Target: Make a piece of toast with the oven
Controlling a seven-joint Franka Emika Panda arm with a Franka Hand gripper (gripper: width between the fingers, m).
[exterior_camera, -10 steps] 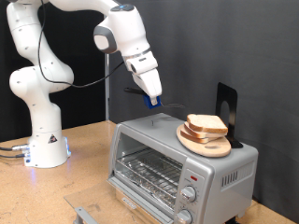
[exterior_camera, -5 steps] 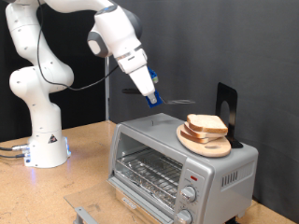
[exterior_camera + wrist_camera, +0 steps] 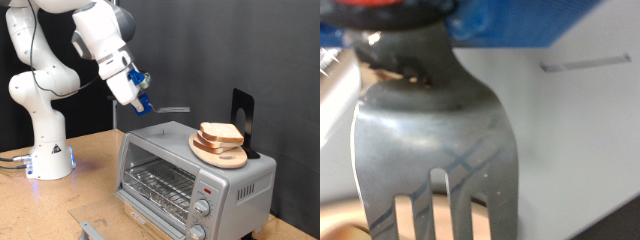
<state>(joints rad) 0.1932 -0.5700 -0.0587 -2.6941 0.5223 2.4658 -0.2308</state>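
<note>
Silver-grey oven w/ red mark; pale toast, brown crust; blue-tipped pincer.

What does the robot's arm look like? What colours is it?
The arm is glossy white, built of fat rounded segments with dark grey rings at the joints. It stands on a white base with a small black logo and a blue light low down. A thin black cable runs along it. The gripper has blue parts.
</note>
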